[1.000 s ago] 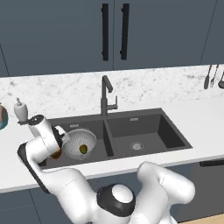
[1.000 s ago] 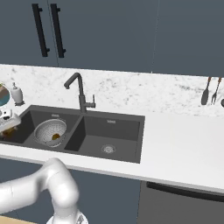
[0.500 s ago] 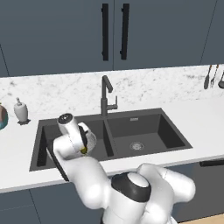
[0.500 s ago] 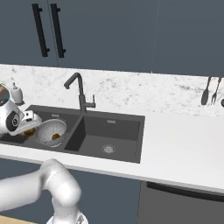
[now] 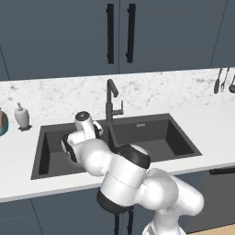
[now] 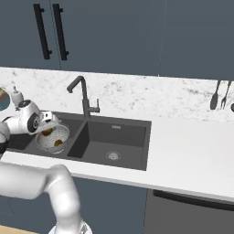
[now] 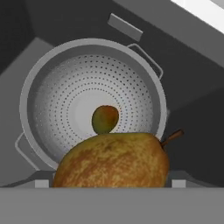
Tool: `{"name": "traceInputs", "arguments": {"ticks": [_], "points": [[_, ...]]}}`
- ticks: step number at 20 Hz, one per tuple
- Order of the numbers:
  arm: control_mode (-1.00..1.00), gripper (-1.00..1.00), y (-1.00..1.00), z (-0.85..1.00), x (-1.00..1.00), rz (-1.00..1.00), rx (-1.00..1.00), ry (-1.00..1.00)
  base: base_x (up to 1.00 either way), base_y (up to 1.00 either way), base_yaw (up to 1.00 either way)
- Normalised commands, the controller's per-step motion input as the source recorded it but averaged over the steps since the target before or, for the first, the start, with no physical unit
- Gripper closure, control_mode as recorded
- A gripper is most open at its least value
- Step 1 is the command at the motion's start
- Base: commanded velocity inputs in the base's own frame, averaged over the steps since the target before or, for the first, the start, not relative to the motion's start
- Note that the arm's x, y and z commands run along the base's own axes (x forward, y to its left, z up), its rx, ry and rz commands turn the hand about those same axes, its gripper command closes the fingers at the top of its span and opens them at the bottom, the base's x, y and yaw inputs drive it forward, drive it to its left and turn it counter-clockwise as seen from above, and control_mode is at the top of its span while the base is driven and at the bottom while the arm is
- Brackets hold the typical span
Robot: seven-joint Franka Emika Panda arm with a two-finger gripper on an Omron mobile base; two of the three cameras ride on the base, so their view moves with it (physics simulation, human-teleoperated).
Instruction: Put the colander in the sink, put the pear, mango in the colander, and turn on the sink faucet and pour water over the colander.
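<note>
Russet-brown pear sits clamped in my end effector, directly above the colander, mango already lying inside.

You have the colander, a round silvery bowl pierced with small holes and fitted with two loop handles, sitting upright in the left basin of the dark grey double sink. In the hand view a small green-and-red mango lies on its perforated bottom, near the middle. The russet-brown pear, stem pointing out to one side, sits close to the camera above the colander's near rim. The angular dark faucet stands behind the divider between the basins.
</note>
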Motion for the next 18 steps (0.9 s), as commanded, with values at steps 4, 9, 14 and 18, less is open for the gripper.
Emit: {"name": "traceInputs", "arguments": {"ticks": [4, 9, 14, 18], "points": [[-1.0, 1.0, 0.01, -0.12, 0.52, 0.0, 0.1, 0.01, 0.0, 0.0, 0.0], [-1.0, 1.0, 0.12, -0.27, 0.39, 0.0, 0.1, 0.0, 0.0, 0.0, 0.0], [-1.0, 1.0, 0.14, -0.37, 0.26, 0.0, 0.05, 0.0, 0.0, 0.0, 0.0], [-1.0, 1.0, 0.17, -0.35, 0.16, 0.0, 0.02, 0.04, 0.0, 0.0, 0.0]]}}
